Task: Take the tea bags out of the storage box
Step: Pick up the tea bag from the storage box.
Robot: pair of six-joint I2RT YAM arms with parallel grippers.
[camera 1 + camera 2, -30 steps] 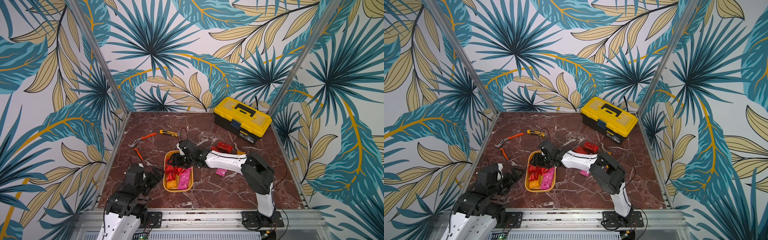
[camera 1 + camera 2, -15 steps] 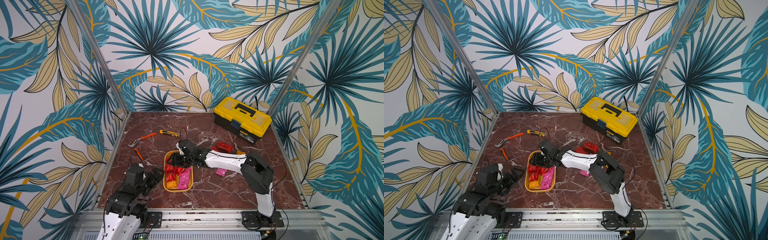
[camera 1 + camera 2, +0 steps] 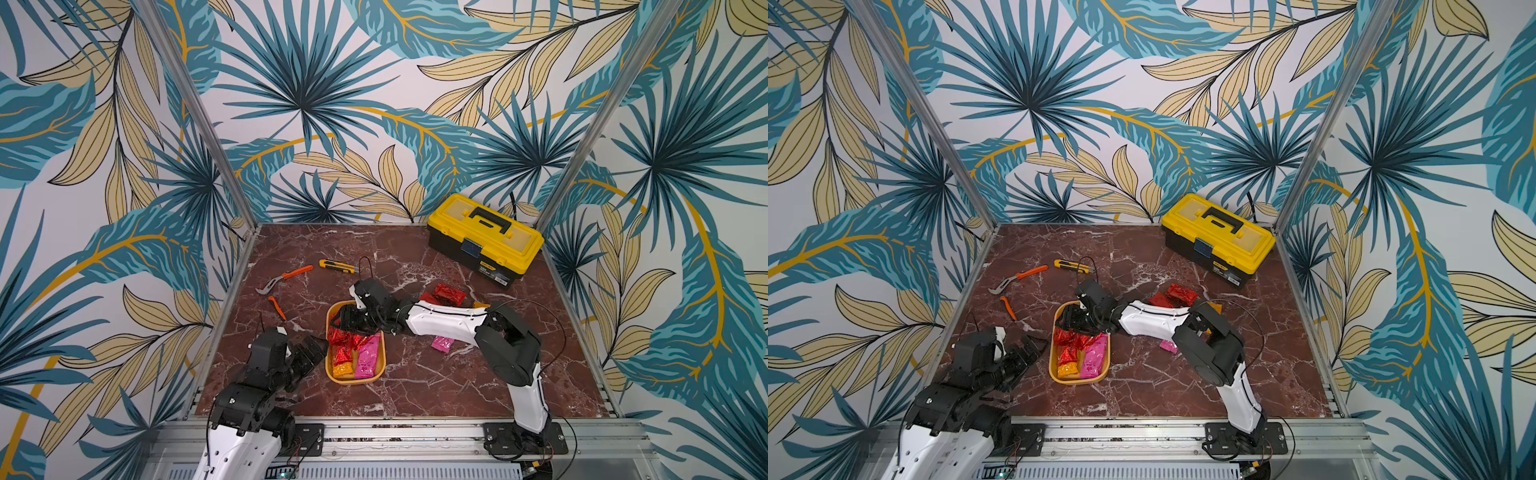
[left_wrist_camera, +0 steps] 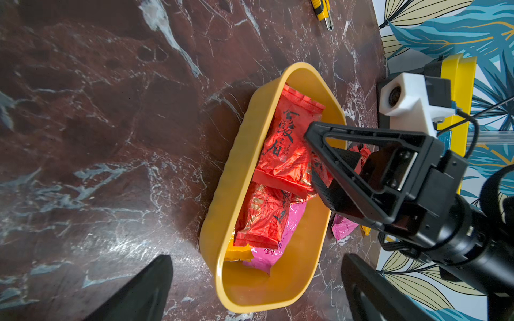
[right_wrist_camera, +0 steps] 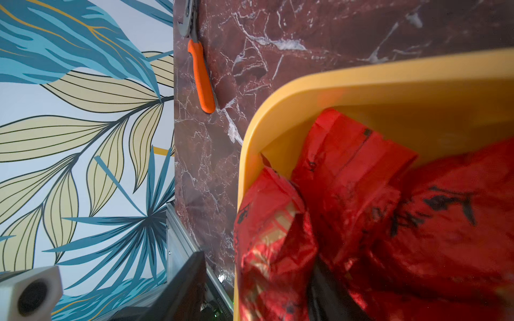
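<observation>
The mustard-yellow storage box (image 3: 356, 380) (image 3: 1077, 380) lies on the marble floor, near the front at centre. Inside are red tea bags (image 4: 286, 144), a pink one (image 4: 267, 255) and an orange one (image 4: 236, 253). My right gripper (image 3: 349, 322) (image 4: 311, 155) reaches into the box's far end. Its jaws stand apart around crinkled red foil (image 5: 347, 172), and one finger (image 5: 183, 278) is clear of the foil. My left gripper (image 3: 309, 353) (image 4: 256, 289) hovers wide open beside the box's near left end, holding nothing. More red tea bags (image 3: 449, 294) and a pink one (image 3: 441, 344) lie on the floor beyond the right arm.
A yellow-lidded black toolbox (image 3: 484, 239) stands at the back right. A yellow utility knife (image 3: 337, 266) and orange-handled pliers (image 3: 284, 279) lie at the back left of the box. Patterned walls close in three sides.
The right gripper's jaws have narrowed a little over the red tea bags. The right arm has shifted slightly left, nudging the box; the left arm has stayed in place.
</observation>
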